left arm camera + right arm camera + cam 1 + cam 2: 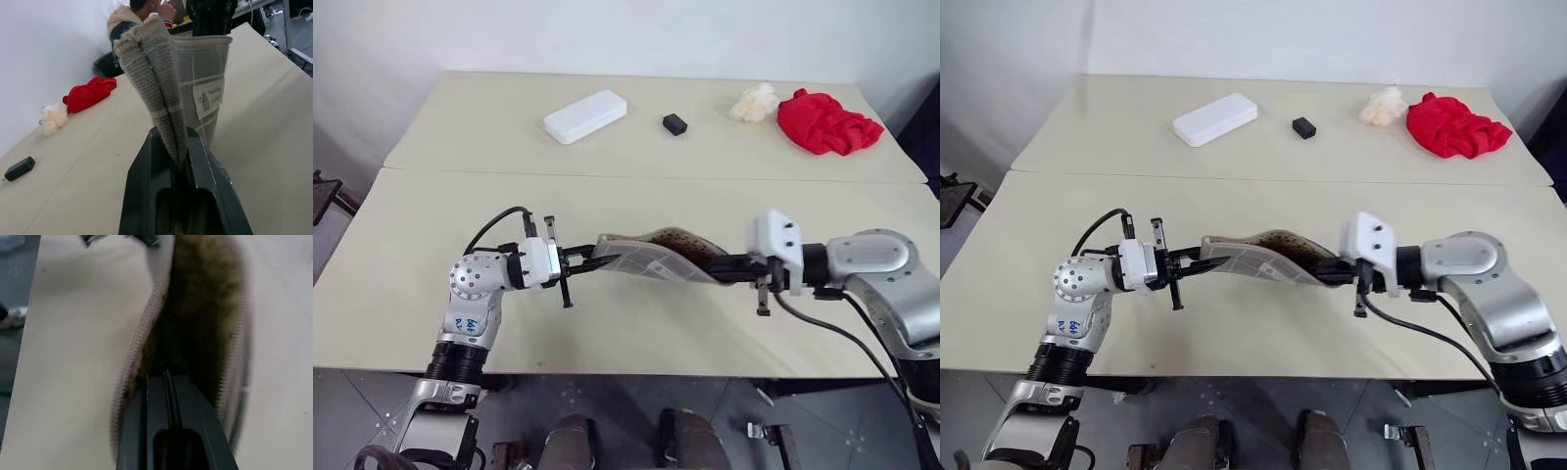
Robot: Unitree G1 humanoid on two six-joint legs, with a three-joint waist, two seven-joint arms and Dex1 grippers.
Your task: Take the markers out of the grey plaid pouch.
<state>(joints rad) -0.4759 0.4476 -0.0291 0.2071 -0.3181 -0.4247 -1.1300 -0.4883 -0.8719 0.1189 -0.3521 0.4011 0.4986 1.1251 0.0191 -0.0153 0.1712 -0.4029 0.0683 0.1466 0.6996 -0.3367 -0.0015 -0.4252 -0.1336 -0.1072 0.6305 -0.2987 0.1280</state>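
Beige table (431, 284) – grey plaid pouch (641, 257), gaping, speckled lining

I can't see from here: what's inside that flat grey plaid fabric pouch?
The open grey plaid pouch shows speckled brownish lining. The right end effector, shut, reaches into its mouth and covers part of the inside. No markers are visible; deeper folds stay hidden.

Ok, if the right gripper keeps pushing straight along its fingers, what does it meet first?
Probably the speckled lining of the grey plaid pouch: the right gripper already points into its open mouth. No markers are visible; depth is unclear.
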